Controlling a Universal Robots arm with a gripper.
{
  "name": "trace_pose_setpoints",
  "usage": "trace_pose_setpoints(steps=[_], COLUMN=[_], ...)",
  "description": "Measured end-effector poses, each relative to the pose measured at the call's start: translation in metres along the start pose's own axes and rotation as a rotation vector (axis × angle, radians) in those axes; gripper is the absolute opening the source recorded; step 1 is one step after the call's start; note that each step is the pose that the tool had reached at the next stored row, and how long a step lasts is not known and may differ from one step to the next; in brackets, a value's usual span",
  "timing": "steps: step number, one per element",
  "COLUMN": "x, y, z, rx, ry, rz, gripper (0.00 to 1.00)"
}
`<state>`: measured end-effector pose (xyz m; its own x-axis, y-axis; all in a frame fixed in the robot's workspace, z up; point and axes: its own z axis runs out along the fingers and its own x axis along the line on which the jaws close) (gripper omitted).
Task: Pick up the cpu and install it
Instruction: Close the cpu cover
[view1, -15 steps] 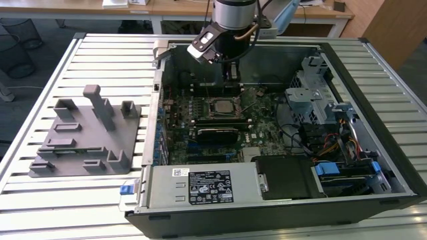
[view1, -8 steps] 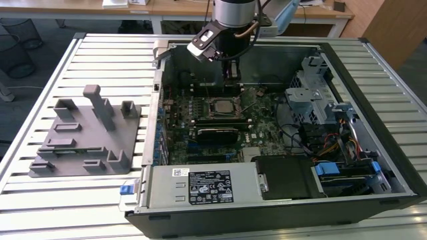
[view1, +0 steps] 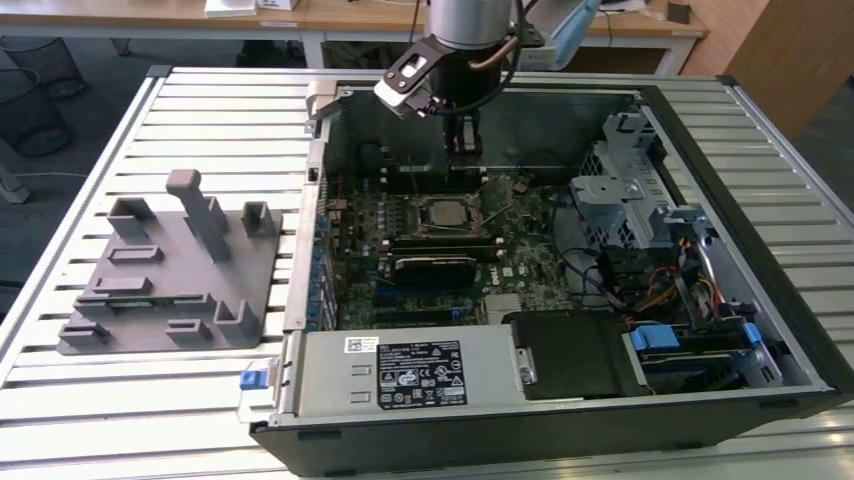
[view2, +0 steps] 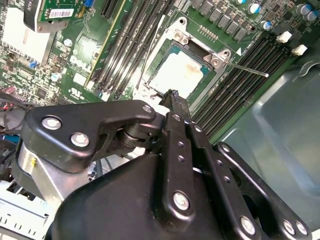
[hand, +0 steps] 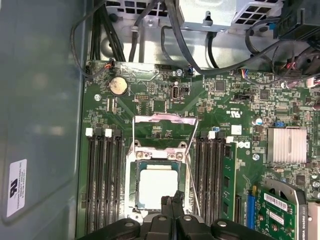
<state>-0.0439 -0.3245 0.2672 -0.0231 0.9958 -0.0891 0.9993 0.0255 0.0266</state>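
— Where is the cpu?

— Your cpu lies flat in the socket on the green board, silver top up, inside the open computer case. The socket's metal flap stands hinged open. Its thin lever is swung out to one side. Rows of memory slots run along both sides of the socket.

— And the gripper?

— Your gripper hangs over one edge of the cpu. You can see in both wrist views that its two fingers are pressed together, with nothing between them. I cannot tell whether the tips touch the cpu.

— Anything outside the case?

— A grey plastic holder sits on the slatted table, just beside the case, at the exterior view's left.
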Motion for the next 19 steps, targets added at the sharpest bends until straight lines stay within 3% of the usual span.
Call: trace_pose_setpoints(steps=[7, 19], x=[0.001, 0.0018], y=[0.0001, 0.0003], z=[-0.0028, -0.0084], rx=[0.0003, 0.0005], ry=[-0.0124, -0.026], rz=[0.0, -0.001], gripper=[0.11, 0.11])
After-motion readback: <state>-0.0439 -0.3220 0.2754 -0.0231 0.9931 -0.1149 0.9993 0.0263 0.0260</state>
